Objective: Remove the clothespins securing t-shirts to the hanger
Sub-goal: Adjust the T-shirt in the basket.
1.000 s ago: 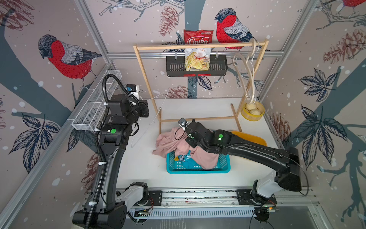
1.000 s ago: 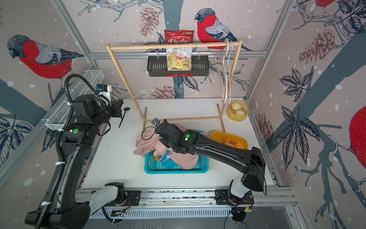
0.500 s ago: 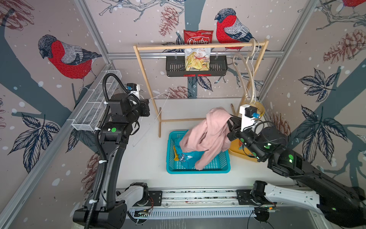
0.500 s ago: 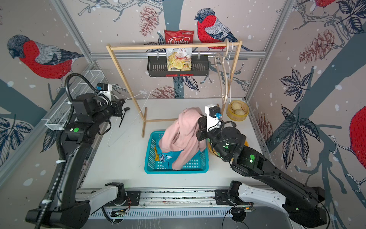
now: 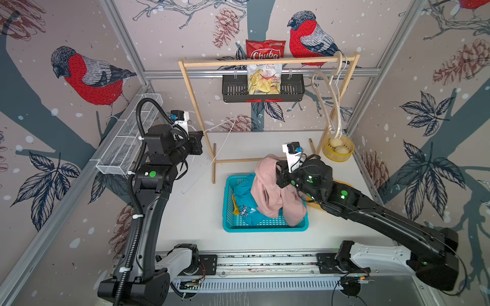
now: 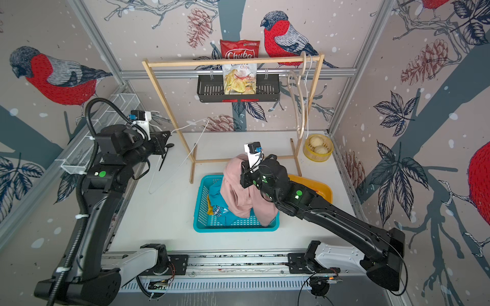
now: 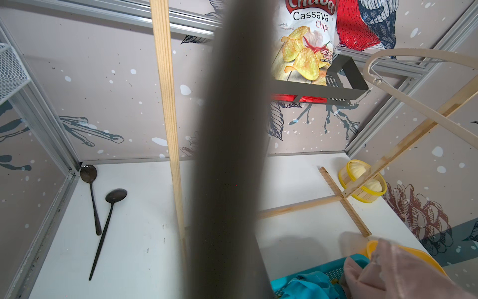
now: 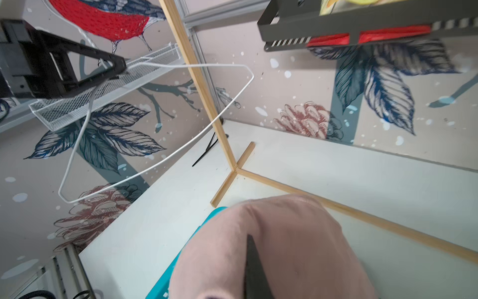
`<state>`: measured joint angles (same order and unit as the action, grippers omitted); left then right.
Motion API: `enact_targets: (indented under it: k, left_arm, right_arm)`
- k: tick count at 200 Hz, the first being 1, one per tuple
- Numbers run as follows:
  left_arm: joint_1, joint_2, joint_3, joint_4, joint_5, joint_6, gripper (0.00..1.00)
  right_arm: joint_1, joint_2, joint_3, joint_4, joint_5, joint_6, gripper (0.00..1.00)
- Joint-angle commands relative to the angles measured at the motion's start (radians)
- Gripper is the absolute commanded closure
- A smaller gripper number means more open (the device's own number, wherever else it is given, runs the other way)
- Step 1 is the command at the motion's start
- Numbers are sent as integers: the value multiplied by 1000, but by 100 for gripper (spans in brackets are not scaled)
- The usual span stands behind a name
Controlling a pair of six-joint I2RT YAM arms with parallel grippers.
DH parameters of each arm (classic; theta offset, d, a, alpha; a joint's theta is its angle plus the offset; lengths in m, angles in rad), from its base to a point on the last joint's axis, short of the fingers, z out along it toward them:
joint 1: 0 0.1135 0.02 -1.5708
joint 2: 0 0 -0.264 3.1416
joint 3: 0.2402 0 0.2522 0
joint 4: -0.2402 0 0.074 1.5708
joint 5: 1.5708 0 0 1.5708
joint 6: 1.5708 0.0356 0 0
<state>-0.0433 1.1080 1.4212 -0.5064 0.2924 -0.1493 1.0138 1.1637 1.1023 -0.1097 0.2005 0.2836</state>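
My right gripper (image 5: 277,169) is shut on the pale pink t-shirt (image 5: 267,190), which hangs from it over the right half of the teal basket (image 5: 230,227). In the right wrist view only a dark fingertip (image 8: 252,266) shows between folds of the pink t-shirt (image 8: 284,246). The teal t-shirt (image 5: 246,209) and yellow t-shirt (image 5: 236,208) lie in the basket. At the back left my left gripper (image 5: 202,133) is shut on the hook of a bare white wire hanger (image 5: 212,156), held off the table. No clothespins show.
A wooden rack (image 5: 265,62) spans the back, carrying beige hangers, and a black basket (image 5: 262,92) with a chips bag hangs from the wall rail behind it. A yellow steamer (image 5: 338,151), an orange tray (image 6: 318,185), two black spoons (image 7: 93,196) and a wire wall shelf (image 5: 127,143) surround the work area.
My right arm swung from the basket's left side over to the right, lifting the pink t-shirt up and then bringing it lower over the basket. The left arm and hanger stayed put.
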Motion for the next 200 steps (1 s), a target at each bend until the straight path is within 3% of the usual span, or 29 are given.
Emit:
enact_targets:
  k: [1, 20, 36, 46, 49, 59, 84, 106, 125, 151, 200]
  left_arm:
    - [2, -12, -5, 26, -3, 16, 100]
    - [3, -17, -17, 34, 1, 15, 100]
    - [3, -9, -21, 43, 31, 6, 100]
    - [3, -5, -23, 47, 53, -3, 100]
    - [2, -3, -24, 48, 62, -5, 100]
    - [2, 0, -30, 59, 96, -12, 100]
    - [-12, 1, -30, 62, 159, 2, 100]
    - [-74, 17, -11, 52, 193, 53, 100]
    - [-130, 41, 6, 48, 190, 81, 100]
    - [-152, 78, 49, 37, 218, 74, 100]
    - [-224, 133, 145, -80, 344, 152, 100]
  right_arm:
    - [4, 59, 28, 82, -122, 66, 100]
    - [14, 86, 22, 106, -154, 95, 96]
    - [14, 131, 10, 99, -173, 105, 82]
    - [3, 137, -9, 63, -159, 112, 67]
    - [-3, 134, -16, 49, -153, 119, 56]
    - [-28, 119, -46, -16, -120, 137, 35]
    - [-73, 45, -75, -216, -21, 83, 18]
    - [-89, 43, 43, -451, 95, -14, 16]
    - [-89, 50, 161, -540, 129, -103, 16]
    - [-71, 85, 321, -562, 103, -232, 15]
    - [29, 244, 503, -409, 268, -558, 9]
